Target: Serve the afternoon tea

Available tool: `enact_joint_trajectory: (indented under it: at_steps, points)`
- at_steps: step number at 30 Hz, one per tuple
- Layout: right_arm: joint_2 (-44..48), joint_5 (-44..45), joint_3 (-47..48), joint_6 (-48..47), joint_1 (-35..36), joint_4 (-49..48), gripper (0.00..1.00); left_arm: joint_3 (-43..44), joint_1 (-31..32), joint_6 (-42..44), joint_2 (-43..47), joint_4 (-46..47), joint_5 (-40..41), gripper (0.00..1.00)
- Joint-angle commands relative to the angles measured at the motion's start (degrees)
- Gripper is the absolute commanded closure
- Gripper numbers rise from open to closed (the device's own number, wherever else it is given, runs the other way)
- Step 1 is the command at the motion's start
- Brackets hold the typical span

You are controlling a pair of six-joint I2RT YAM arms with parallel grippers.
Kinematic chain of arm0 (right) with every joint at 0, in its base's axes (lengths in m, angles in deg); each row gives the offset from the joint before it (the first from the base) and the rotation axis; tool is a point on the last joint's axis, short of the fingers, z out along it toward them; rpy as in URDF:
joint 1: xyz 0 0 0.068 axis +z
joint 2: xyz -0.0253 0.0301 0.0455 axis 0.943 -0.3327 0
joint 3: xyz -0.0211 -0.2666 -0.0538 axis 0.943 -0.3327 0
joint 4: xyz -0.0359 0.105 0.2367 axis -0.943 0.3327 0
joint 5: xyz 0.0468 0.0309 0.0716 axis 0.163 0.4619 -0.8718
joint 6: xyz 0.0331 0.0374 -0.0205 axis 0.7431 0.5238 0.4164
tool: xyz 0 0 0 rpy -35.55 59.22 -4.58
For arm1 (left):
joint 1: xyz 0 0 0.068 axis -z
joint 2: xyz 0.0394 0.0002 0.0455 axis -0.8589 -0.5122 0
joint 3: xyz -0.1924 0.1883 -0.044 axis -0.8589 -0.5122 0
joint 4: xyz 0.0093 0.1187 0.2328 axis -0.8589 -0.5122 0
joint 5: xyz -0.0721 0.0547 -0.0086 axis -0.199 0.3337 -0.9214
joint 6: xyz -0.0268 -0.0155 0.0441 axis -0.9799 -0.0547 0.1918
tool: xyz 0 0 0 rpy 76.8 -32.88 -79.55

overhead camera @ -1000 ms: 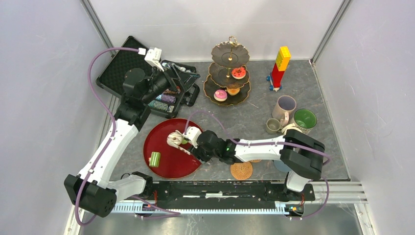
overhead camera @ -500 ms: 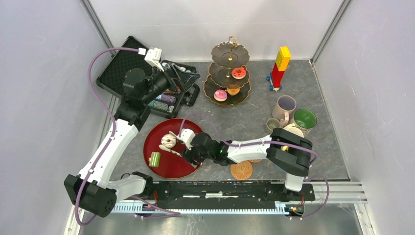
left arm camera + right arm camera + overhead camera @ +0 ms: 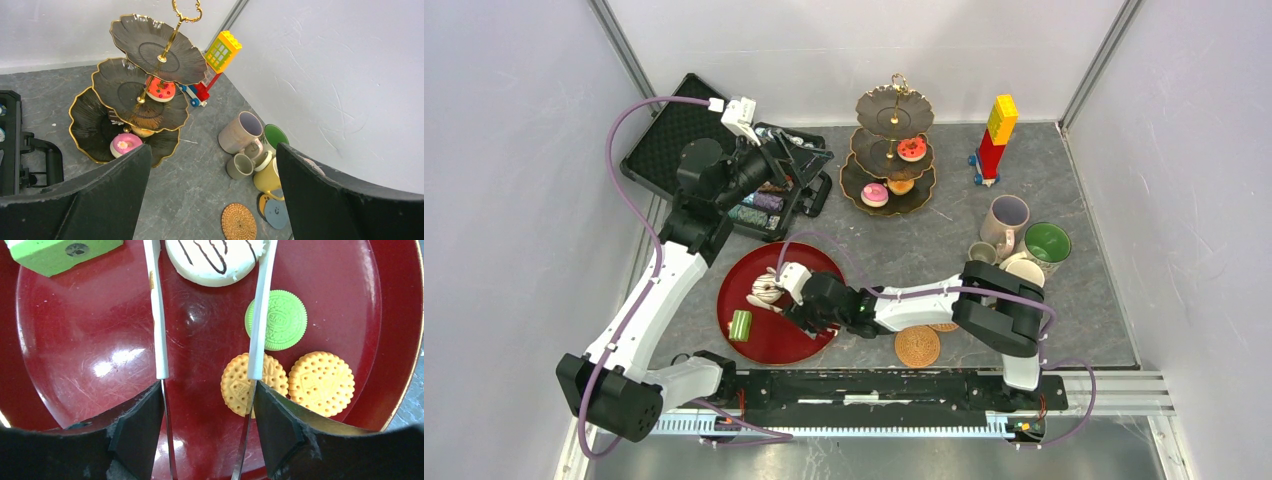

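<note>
My right gripper [image 3: 207, 390] has the metal tongs [image 3: 159, 315] between its fingers. The two arms of the tongs lie against the inner faces, and the jaws are spread fairly wide around them. The white tips of the tongs reach out over the red tray [image 3: 75, 365] and stand on either side of a white donut [image 3: 215, 255] with chocolate stripes, which lies on the tray. The right tip is at the donut's edge and the left one just beside it; I cannot tell whether either presses on it.

A green cake block [image 3: 55, 250] sits on the tray to the left of the tongs. A green cookie [image 3: 276, 320] and two orange biscuits [image 3: 321, 384] lie to the right, one biscuit partly under the right arm of the tongs. The tray is near the worktop's near edge, left of the middle.

My left gripper [image 3: 212, 147] hangs wide open with nothing in it, above the black case [image 3: 664, 140] at the far left corner.

The three-tier stand [image 3: 135, 40] is at the far edge. It has a red donut [image 3: 161, 89] on the middle tier and a pink one [image 3: 125, 143] on the bottom tier, while the top tier is bare.

Towards the right edge four mugs cluster together: the lilac mug [image 3: 240, 132], the green-lined mug [image 3: 275, 136], the small grey mug [image 3: 239, 166] and the yellow mug [image 3: 267, 175]. A woven coaster [image 3: 238, 221] and a blue coaster [image 3: 276, 214] lie nearer me.

The block tower [image 3: 220, 52] stands upright in the far right corner.
</note>
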Motion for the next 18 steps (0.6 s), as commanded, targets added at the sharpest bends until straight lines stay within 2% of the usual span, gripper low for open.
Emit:
enact_joint_trajectory:
  at_steps: [1, 11, 18]
  points:
    - [-1.5, 5.2, 2.3, -1.2, 1.4, 3.2, 0.31, 1.5, 0.1, -0.7, 0.0, 0.6, -0.7, 0.00]
    - [1.9, 6.4, 4.0, -2.7, 2.4, 5.8, 0.58, 1.5, 0.1, -0.6, 0.2, 0.6, -0.6, 0.00]
    - [9.0, 7.8, 1.6, -1.9, 2.3, 7.1, 0.69, 1.4, 0.1, -0.1, 0.9, 0.4, 0.1, 0.00]
